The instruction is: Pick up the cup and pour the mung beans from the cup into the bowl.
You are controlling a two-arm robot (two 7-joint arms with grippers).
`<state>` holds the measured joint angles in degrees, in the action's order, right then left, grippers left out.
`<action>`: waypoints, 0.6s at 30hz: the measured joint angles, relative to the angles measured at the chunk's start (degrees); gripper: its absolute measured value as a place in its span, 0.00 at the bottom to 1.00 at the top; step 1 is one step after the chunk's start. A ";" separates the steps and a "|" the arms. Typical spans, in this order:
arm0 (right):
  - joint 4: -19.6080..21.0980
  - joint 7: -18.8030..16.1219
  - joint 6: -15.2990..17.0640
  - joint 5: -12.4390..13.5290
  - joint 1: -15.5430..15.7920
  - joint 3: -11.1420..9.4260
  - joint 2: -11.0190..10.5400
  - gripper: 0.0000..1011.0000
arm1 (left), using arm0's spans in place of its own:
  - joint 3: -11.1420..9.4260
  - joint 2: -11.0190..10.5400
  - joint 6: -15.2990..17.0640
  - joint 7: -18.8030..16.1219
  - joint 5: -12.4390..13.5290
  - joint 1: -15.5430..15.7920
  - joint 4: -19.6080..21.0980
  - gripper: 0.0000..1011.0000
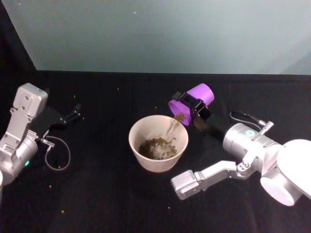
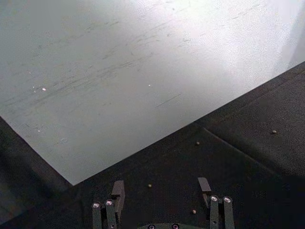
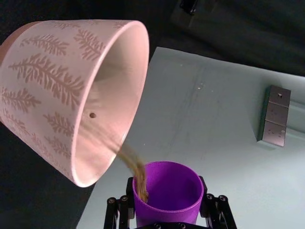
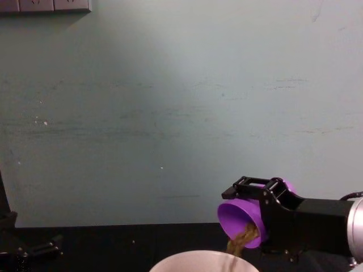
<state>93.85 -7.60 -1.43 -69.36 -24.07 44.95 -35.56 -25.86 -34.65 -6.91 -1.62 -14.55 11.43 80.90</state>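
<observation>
Head view: right pincer [image 1: 193, 106] clenched on the cup [image 1: 200, 93], tipped above the bowl [image 1: 160, 165] at its right rim. Mung beans [image 1: 174, 125] stream into the bowl. Left pincer [image 1: 72, 116] released, low over the table [image 1: 107, 199], far left.

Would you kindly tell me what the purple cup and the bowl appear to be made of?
The cup, tilted in the right gripper, looks like plastic: even bright purple, smooth matte wall, thin rim. The bowl is probably glazed ceramic, possibly melamine: pale pinkish, thick smooth rim, printed fern pattern outside.
</observation>
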 joint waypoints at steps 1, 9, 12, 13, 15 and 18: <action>-0.01 -0.19 0.08 -0.40 -0.21 0.24 0.00 0.73 | 0.00 0.00 0.00 0.00 0.00 0.00 0.00 0.99; 0.12 -0.65 0.84 -2.51 -1.11 1.44 -0.18 0.73 | 0.00 0.00 0.00 0.00 0.00 0.00 0.00 0.99; 0.15 -0.64 1.34 -3.59 -1.36 1.97 -0.28 0.73 | 0.00 0.00 0.00 0.00 0.00 0.00 0.00 0.99; 0.15 -0.59 1.48 -3.95 -1.41 2.10 -0.31 0.73 | 0.00 0.00 0.00 0.00 0.00 0.00 0.00 0.99; -0.02 -0.25 2.05 -5.31 -1.66 2.62 -0.36 0.73 | 0.00 0.00 0.00 0.00 0.00 0.00 0.00 0.99; -0.37 0.17 2.75 -6.67 -1.88 3.17 -0.36 0.73 | 0.00 0.00 0.00 0.00 0.00 0.00 0.00 0.99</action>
<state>93.47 -7.44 1.32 -76.03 -25.96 48.12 -35.92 -25.86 -34.65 -6.91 -1.62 -14.55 11.43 80.90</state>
